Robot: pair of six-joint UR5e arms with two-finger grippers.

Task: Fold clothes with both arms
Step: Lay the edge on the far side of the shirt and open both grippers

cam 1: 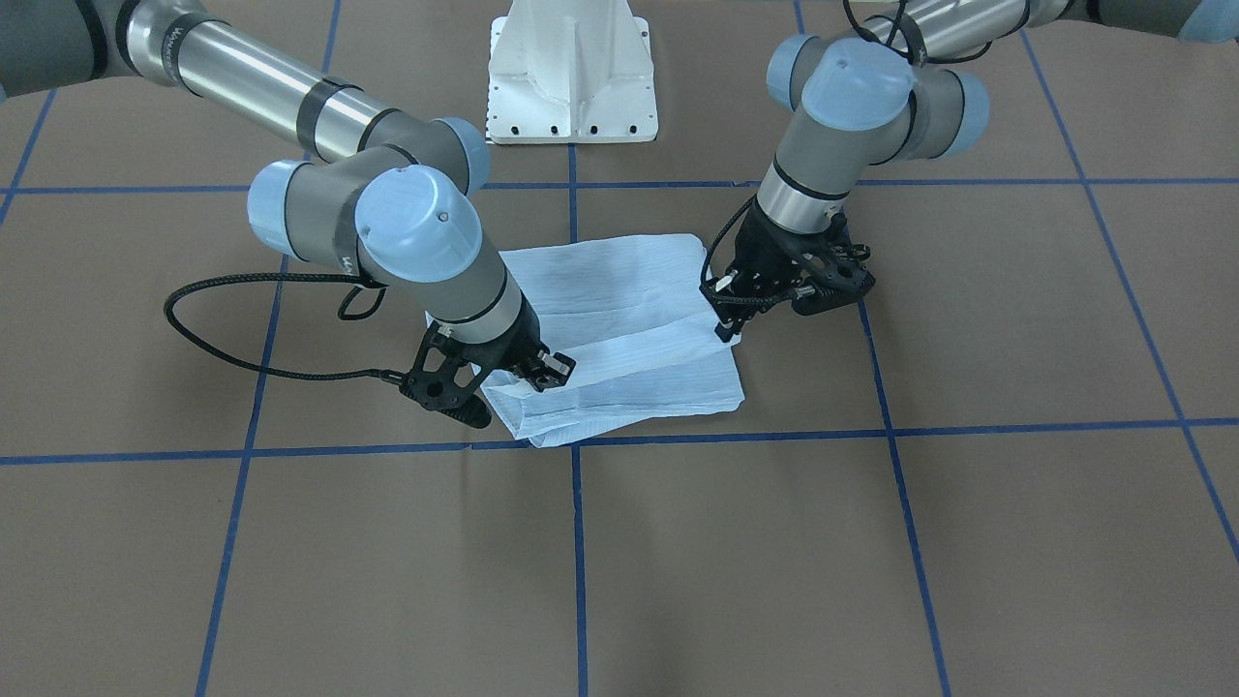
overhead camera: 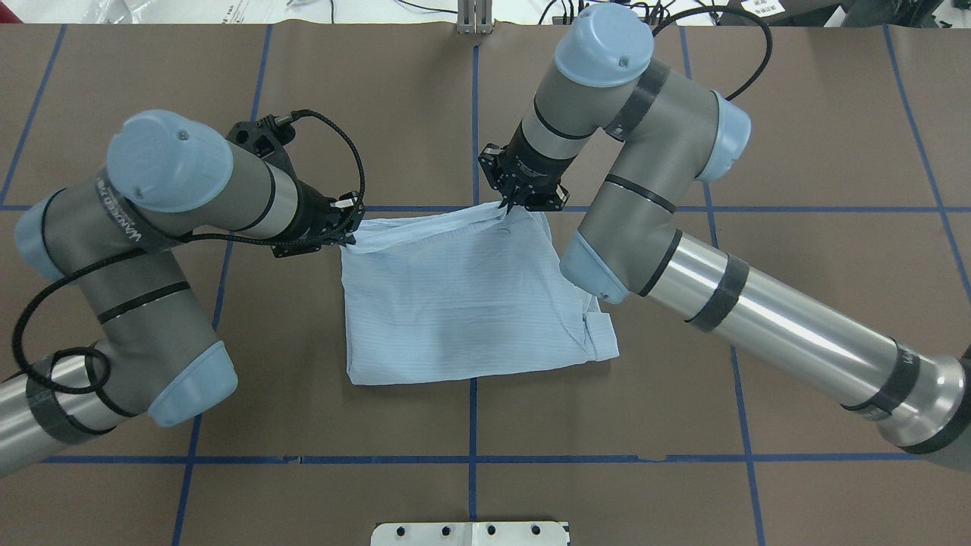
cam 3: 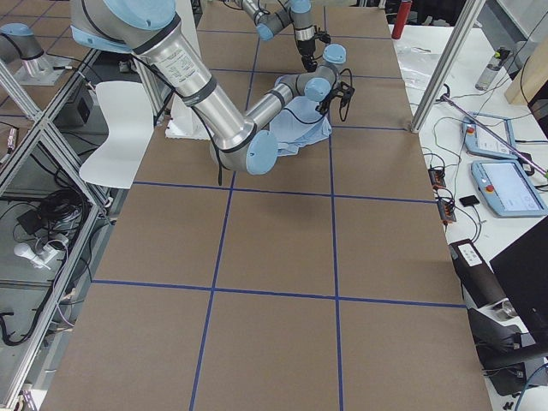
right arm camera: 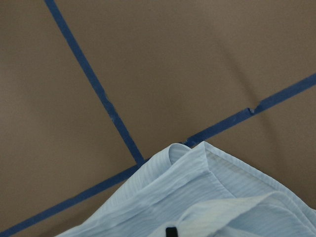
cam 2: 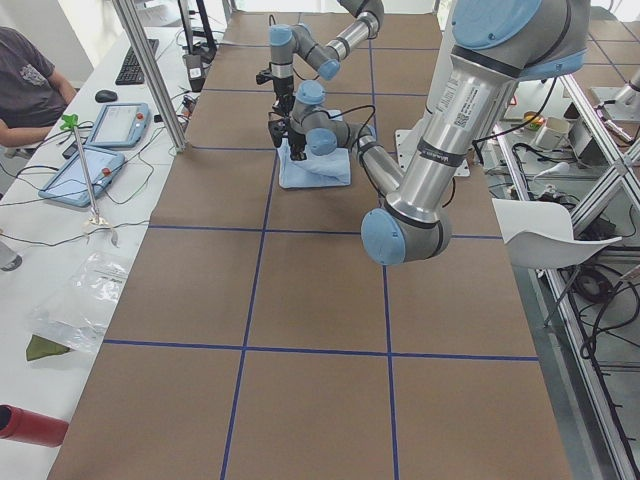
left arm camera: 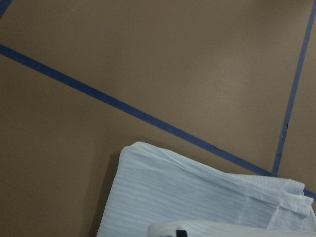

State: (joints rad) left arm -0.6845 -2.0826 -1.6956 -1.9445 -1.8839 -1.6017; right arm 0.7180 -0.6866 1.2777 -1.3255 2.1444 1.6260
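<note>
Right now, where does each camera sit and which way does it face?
Front-facing: across the table, faces the robot; white base, left arm, right arm.
Overhead: behind the robot, looks down; left pincer, right pincer grip the shirt.
Exterior left: table end; left arm near.
Exterior right: opposite end; right arm near.
Left wrist: down on shirt, tape; black fingertip.
Right wrist: same.
Shared: both wrist views show the shirt's edge.

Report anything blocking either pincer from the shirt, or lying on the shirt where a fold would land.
Nothing visible does. The left pincer and right pincer each pinch a far corner of the shirt, and the cloth nearer the robot lies bare on the table.
</note>
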